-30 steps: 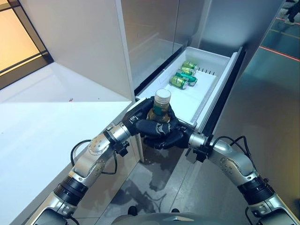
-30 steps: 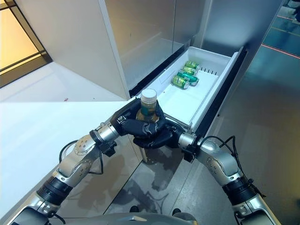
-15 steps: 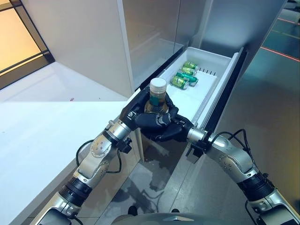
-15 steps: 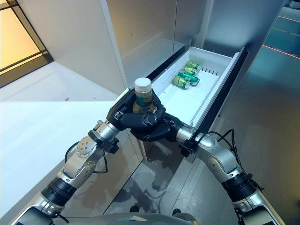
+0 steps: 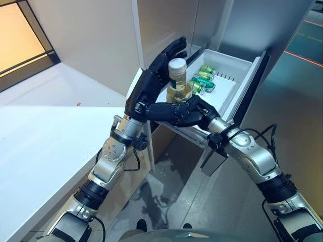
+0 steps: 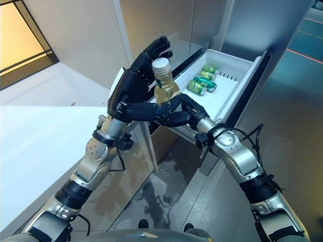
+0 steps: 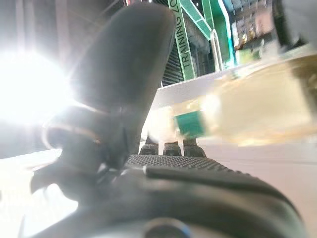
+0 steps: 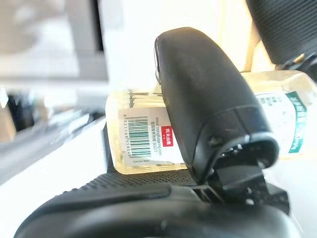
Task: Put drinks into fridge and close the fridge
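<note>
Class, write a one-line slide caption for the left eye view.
Right hand grips a bottle over the open drawer; left hand open beside it.

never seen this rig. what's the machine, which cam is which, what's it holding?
It's a two-legged humanoid robot with two arms and dark fingered hands. Two pictures come from a stereo camera on its head, looking down; the other two come from cameras on each wrist, very close up. The right hand grips a clear bottle of yellowish drink with a pale cap. The left hand stands open beside it, fingers straight. Behind is an open white fridge drawer holding green cans. A white counter lies to the left.
</note>
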Robot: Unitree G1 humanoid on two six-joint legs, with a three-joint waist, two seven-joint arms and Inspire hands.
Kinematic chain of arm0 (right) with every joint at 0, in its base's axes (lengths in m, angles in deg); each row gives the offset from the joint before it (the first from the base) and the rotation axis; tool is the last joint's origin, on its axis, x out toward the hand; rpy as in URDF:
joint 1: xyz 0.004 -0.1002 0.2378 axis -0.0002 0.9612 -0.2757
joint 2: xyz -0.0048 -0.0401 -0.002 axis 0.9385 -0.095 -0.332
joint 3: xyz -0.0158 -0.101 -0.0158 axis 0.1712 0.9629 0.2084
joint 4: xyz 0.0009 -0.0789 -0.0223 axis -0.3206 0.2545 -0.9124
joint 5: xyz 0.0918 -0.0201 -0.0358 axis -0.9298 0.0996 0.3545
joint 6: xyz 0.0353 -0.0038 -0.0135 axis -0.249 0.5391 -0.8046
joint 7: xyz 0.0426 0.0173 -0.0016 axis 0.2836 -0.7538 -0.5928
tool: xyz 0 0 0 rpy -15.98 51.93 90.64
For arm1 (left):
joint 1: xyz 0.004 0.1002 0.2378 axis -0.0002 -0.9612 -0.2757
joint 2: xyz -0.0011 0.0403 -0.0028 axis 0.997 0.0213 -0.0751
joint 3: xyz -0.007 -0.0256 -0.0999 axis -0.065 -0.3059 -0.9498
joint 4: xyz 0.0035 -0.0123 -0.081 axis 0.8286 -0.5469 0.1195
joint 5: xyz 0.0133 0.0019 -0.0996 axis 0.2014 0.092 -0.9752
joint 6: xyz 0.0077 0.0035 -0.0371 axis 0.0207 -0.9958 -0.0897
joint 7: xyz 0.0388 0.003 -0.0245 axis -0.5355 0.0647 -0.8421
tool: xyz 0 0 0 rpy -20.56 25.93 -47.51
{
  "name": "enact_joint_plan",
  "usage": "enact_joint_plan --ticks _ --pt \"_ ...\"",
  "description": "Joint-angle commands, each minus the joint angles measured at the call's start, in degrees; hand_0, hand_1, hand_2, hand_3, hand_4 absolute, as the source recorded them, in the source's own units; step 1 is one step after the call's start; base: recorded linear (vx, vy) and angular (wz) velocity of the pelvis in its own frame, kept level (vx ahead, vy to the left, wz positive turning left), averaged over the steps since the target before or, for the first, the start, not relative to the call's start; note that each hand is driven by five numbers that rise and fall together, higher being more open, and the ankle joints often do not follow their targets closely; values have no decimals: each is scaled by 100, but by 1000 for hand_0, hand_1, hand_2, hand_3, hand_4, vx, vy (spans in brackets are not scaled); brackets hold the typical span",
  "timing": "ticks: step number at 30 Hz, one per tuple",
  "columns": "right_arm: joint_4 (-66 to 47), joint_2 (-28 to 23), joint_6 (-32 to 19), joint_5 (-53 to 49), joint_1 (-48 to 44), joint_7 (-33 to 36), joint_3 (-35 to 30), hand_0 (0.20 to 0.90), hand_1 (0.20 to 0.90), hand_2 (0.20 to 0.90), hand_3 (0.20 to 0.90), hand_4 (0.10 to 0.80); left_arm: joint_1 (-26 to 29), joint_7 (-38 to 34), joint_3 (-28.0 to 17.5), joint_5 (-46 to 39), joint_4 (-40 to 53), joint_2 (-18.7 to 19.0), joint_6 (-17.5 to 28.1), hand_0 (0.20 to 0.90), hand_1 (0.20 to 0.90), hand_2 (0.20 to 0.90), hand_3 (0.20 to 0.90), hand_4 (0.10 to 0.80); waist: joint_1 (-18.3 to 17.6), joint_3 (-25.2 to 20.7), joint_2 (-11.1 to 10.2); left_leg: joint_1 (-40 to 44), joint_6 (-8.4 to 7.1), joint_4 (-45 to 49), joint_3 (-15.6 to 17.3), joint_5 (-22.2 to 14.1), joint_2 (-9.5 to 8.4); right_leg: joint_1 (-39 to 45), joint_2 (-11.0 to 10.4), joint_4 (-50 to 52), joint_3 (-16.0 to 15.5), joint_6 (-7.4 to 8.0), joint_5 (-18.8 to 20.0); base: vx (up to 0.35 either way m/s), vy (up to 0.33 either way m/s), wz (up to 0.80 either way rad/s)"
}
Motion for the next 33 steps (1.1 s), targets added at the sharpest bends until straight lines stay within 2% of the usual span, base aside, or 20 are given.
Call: enact_joint_plan --ticks 1,7,10,11,15,16,18,21,24,26,29,33 --pt "-89 -70 -756 179 -1422 498 -1050 300 300 300 200 100 793 -56 -103 -51 221 -80 434 900 900 900 900 800 78 -421 -114 134 464 127 89 -816 -525 -332 432 714 110 -66 -499 0 0 0" --pt "469 -536 -875 404 -1813 940 -1166 300 300 300 200 100 521 295 15 -977 -53 -232 -236 900 900 900 900 800 146 -417 -146 100 476 217 30 -855 -538 -340 424 760 117 -77 -512 0 0 0" --pt "888 -879 -847 433 -2067 1127 -1218 300 300 300 200 100 175 767 103 -1942 -266 -353 -910 900 900 900 900 800 238 -403 -185 80 474 274 0 -885 -548 -329 409 781 72 -91 -522 31 -8 2" --pt "1162 -1069 -867 366 -2196 1146 -1228 300 300 300 200 100 -69 1017 172 -2388 -350 -400 -1298 900 900 900 900 800 292 -387 -203 67 463 305 -14 -887 -546 -321 395 797 30 -94 -528 55 -19 3" --pt "1897 -1521 -982 158 -2501 1182 -1150 300 300 300 200 100 -783 1739 431 -3292 -654 -394 -2320 900 900 900 900 800 465 -325 -234 67 445 365 -71 -928 -546 -274 357 875 -132 -104 -616 68 -20 8" --pt "2220 -1656 -1059 154 -2582 1173 -1156 300 300 300 200 100 -1048 2046 491 -3376 -806 -358 -2556 900 900 900 900 800 535 -299 -247 52 445 387 -94 -936 -550 -277 343 901 -193 -110 -634 60 -25 10" --pt "2652 -1855 -1084 -7 -2733 1185 -1098 300 300 300 200 100 -1370 2221 602 -3340 -1001 -268 -3018 900 900 900 900 800 636 -259 -254 9 439 436 -128 -938 -555 -285 320 940 -293 -122 -656 63 -23 20" --pt "3577 -2185 -1218 -42 -3006 1128 -932 300 300 300 200 100 -1901 2531 764 -2927 -1573 34 -3110 900 900 900 900 800 830 -150 -244 -131 425 515 -185 -915 -556 -357 274 991 -451 -133 -675 24 -21 26" --pt "4308 -2409 -1262 0 -3353 1071 -667 300 300 300 200 100 -2168 2728 736 -2524 -2231 252 -2954 900 900 900 900 800 996 -39 -225 -293 414 562 -231 -867 -541 -463 248 1040 -566 -148 -683 9 -28 25" --pt "4557 -2464 -1220 19 -3449 1099 -554 300 300 300 200 100 -2264 2784 658 -2356 -2599 311 -2871 900 900 900 900 800 1073 20 -216 -369 411 576 -259 -838 -534 -517 247 1068 -605 -160 -687 44 -38 34" --pt "4916 -2497 -1088 41 -3627 1164 -400 300 300 300 200 100 -2321 2756 543 -1920 -3253 354 -2516 900 900 900 900 800 1169 157 -215 -525 413 635 -299 -812 -527 -645 237 1140 -653 -178 -696 33 -53 16" --pt "5280 -2476 -809 287 -3801 1256 -312 300 300 300 200 100 -2176 2314 362 -1233 -3915 411 -2184 900 900 900 900 800 1256 437 -215 -756 427 767 -347 -819 -515 -858 229 1264 -683 -199 -702 -12 -80 14"
